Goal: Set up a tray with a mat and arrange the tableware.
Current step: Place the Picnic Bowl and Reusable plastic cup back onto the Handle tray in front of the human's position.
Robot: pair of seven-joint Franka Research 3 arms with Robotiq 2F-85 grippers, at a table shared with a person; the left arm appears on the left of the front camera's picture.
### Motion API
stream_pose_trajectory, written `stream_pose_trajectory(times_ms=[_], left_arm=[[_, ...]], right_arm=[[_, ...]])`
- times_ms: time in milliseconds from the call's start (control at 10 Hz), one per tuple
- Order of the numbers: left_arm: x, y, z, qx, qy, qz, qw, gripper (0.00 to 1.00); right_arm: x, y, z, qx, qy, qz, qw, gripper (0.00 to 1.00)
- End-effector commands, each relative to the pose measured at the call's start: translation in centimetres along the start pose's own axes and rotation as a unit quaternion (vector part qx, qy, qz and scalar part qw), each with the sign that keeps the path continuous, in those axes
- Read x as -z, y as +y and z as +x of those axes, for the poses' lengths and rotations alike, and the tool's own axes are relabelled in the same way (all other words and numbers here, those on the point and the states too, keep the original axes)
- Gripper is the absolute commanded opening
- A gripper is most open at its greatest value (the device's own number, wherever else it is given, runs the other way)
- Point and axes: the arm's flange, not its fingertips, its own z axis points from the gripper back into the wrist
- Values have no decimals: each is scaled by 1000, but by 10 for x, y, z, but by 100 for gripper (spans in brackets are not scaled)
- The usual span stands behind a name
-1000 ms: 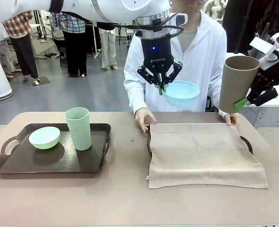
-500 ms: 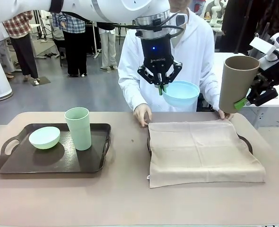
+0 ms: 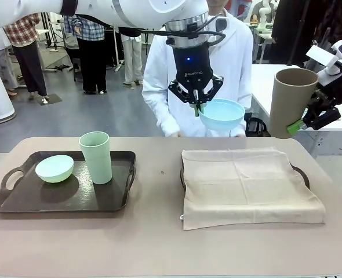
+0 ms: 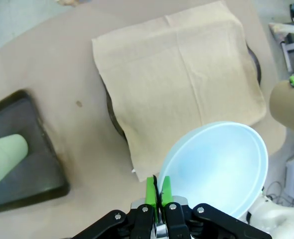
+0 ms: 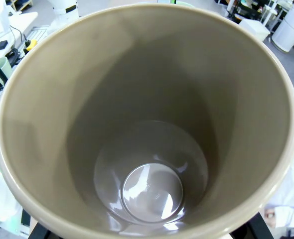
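My left hand (image 3: 196,108) is pinched on the blue bowl (image 3: 224,114) by its rim, above the cloth's (image 3: 246,182) twelve o'clock edge. My right hand (image 3: 294,125) clamps the brown cup (image 3: 291,98) at two o'clock.

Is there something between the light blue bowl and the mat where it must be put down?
Nothing visible does. The light blue bowl, held at its rim by the left gripper, hangs in the air, and nothing lies on the mat.
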Motion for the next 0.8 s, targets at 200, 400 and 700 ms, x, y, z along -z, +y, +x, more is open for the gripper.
stream_pose_trajectory(times_ms=[200,400,700], left_arm=[[61,10,23,-17,17,-9,1000,4],[96,9,34,-29,15,-13,999,4],[141,8,45,-42,33,-12,999,4]], right_arm=[[19,-29,-64,20,-70,3,997,79],[37,-39,-96,40,-81,4,996,79],[59,-51,-122,68,-70,16,995,79]])
